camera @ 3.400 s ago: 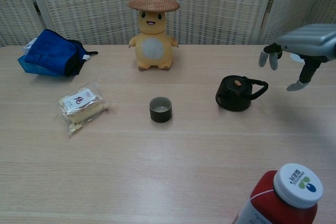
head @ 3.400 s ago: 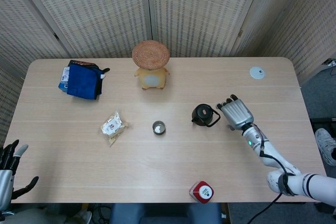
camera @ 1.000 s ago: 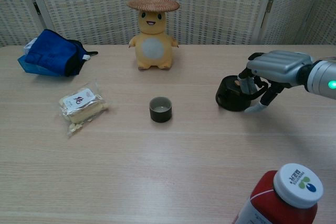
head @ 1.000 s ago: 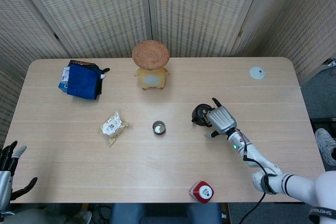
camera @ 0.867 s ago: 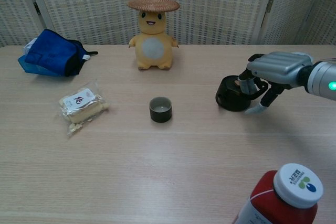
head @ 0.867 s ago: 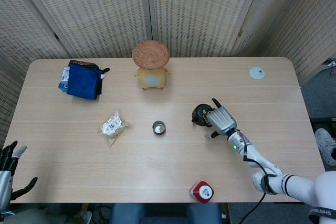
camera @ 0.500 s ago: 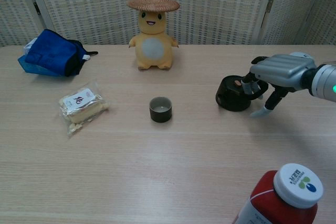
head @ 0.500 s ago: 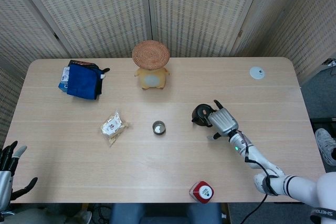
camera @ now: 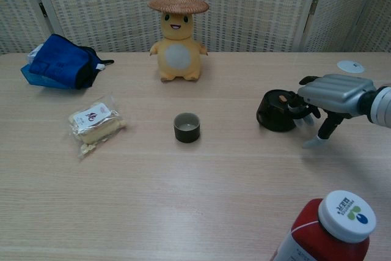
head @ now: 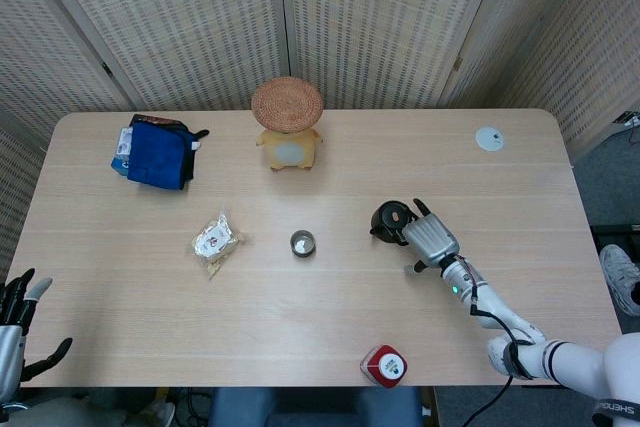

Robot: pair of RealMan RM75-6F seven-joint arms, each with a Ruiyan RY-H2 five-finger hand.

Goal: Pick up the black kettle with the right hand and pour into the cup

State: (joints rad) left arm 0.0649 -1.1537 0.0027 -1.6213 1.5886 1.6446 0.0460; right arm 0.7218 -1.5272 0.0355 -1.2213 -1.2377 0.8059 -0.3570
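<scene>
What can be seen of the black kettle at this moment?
The black kettle is small, squat and round, with a dark matte look and a lid bearing a small pale spot. It sits upright on the table, to the right of the cup, not lifted as far as the views show. Its handle side faces the right hand, whose fingers curl around the handle; the handle itself is mostly hidden.
</scene>
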